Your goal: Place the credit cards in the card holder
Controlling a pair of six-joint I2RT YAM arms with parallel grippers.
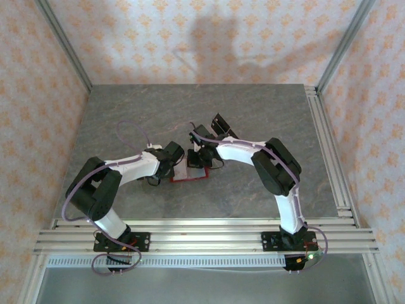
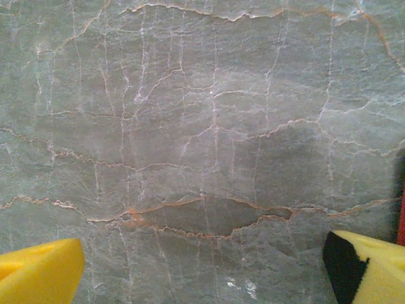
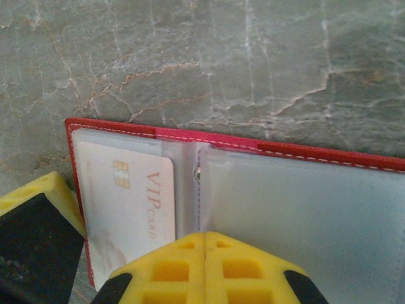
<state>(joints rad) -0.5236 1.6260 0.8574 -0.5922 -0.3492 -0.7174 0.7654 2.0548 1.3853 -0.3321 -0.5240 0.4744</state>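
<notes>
The red card holder lies open on the grey marble table, its clear pockets facing up. One pale credit card, marked VIP, sits in the holder's pocket on the left of the right wrist view. The right gripper hangs over the holder at the centre fold, fingers pressed together. The left gripper hovers just beside the holder, fingers spread wide, gripping nothing.
</notes>
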